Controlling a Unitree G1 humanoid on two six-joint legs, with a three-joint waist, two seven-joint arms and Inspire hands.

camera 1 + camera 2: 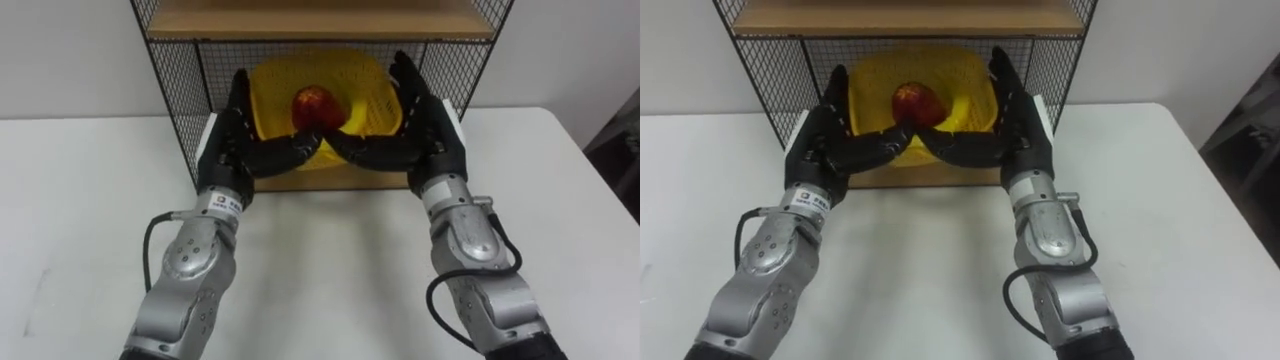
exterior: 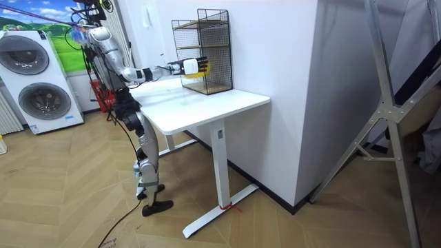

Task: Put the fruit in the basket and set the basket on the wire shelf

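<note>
Basket [image 1: 372,92], fruit [image 1: 313,106] inside, sits within the wire shelf's [image 1: 178,82] lower bay. Left robot hand [image 1: 232,135] and right robot hand [image 1: 426,125] flank it, fingers straight, thumbs hiding its front rim.

Both arms reach forward side by side, forearms roughly parallel and wrists straight. The left hand [image 1: 232,140] and the right hand [image 1: 428,128] face each other with palms turned inward and fingers straight, pointing ahead and slightly up. Each thumb stretches inward toward the other, and their tips nearly meet. In the room view the robot stands leaning slightly forward, arms out before its chest.
</note>
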